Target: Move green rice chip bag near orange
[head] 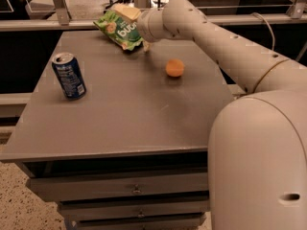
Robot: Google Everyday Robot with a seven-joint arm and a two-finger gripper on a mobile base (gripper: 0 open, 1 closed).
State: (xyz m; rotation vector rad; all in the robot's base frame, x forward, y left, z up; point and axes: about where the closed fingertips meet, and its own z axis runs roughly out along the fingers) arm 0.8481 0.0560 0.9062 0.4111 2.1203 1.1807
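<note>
- Closest to the camera is the robot's pale rounded body (259, 166), with the arm (225, 47) reaching from it across the right side of the table.
- The grey table (129, 119) has drawers (136, 190) below its front edge.
- On the left of the tabletop a blue soda can (69, 75) stands upright, well apart from everything else.
- Further back and to the right, the orange (174, 67) sits alone on the surface, untouched.
- At the far edge lies the green rice chip bag (119, 30), crumpled and tilted, up and to the left of the orange, near it but not beside it.
- The gripper (136, 28) is at the bag's right end, against or over the packet. It is open and has not closed on the bag.
- Handling, as I judge it: the bag should be very light, soft and crinkly, with slick film that gives under pressure. The chips inside would crush easily.
- A hold on the flat sealed edge or on a pinched fold near the end looks safest, rather than across the puffed middle.
- The move then needs only a short carry toward the orange, set down gently so the round fruit is not nudged into rolling.
</note>
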